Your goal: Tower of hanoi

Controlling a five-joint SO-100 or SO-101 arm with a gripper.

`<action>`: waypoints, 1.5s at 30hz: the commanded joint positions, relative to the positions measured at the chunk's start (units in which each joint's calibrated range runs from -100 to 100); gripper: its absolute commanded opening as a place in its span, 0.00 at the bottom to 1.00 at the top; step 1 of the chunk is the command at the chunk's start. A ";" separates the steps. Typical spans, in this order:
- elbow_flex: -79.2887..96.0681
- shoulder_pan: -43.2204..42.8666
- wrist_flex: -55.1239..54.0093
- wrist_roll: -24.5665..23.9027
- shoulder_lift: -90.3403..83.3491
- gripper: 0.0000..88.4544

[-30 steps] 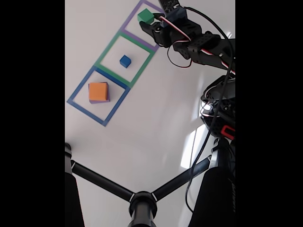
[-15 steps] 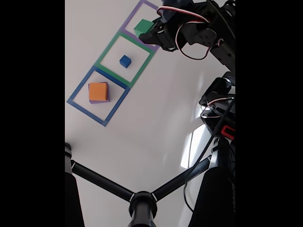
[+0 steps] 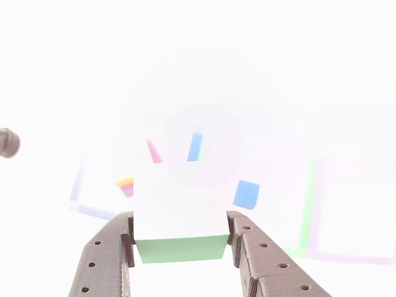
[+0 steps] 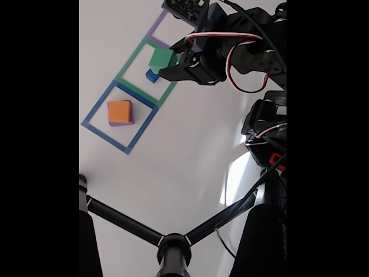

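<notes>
In the fixed view my gripper (image 4: 167, 63) is shut on a green cube (image 4: 160, 58) and holds it off the table over the green taped square (image 4: 128, 64). A small blue cube (image 4: 151, 76) sits in that square, just below and partly behind the green one. An orange cube (image 4: 119, 111) rests on a purple block in the blue taped square (image 4: 95, 109). In the washed-out other view the green cube (image 3: 179, 249) sits between my two brown fingers (image 3: 105, 260), with the blue cube (image 3: 246, 193) beyond it to the right.
A purple taped square (image 4: 157, 26) lies at the far end of the row. The arm's base and cables (image 4: 270, 133) fill the right side. Black tripod legs (image 4: 173, 249) cross the bottom of the fixed view.
My gripper has lifted the green cube out of the purple square and carried it toward the green square, above the blue cube.
</notes>
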 commanded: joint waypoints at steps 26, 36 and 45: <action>36.89 -12.19 -62.90 0.59 14.09 0.08; 40.89 -11.90 -81.93 0.59 26.93 0.08; 41.52 -11.14 -89.14 0.59 32.99 0.07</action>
